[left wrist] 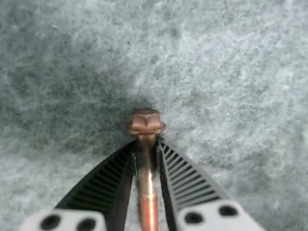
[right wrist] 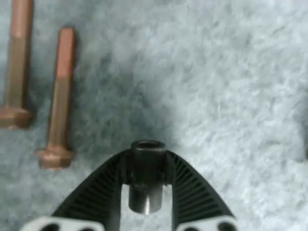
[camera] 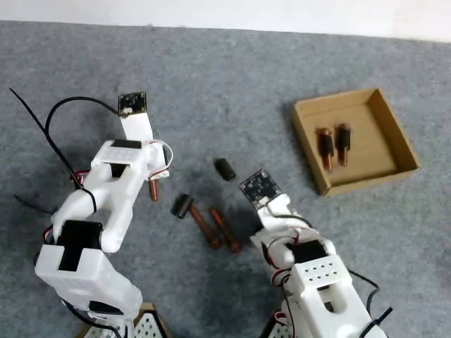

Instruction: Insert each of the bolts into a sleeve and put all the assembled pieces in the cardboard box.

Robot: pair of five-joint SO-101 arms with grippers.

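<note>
L claw [left wrist: 147, 144] clamps 1 bolt [left wrist: 146, 126] (head sticking out); R claw [right wrist: 147, 154] clamps 1 sleeve [right wrist: 146, 187].

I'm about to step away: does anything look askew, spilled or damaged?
Nothing stands out. Two assembled pieces lie inside the cardboard box, two bolts and two sleeves lie loose on the mat, the left gripper holds a bolt, the right gripper a sleeve.

Coppery metal bolt [left wrist: 146, 126], fuzzy grey cloth [left wrist: 231, 67]
</note>
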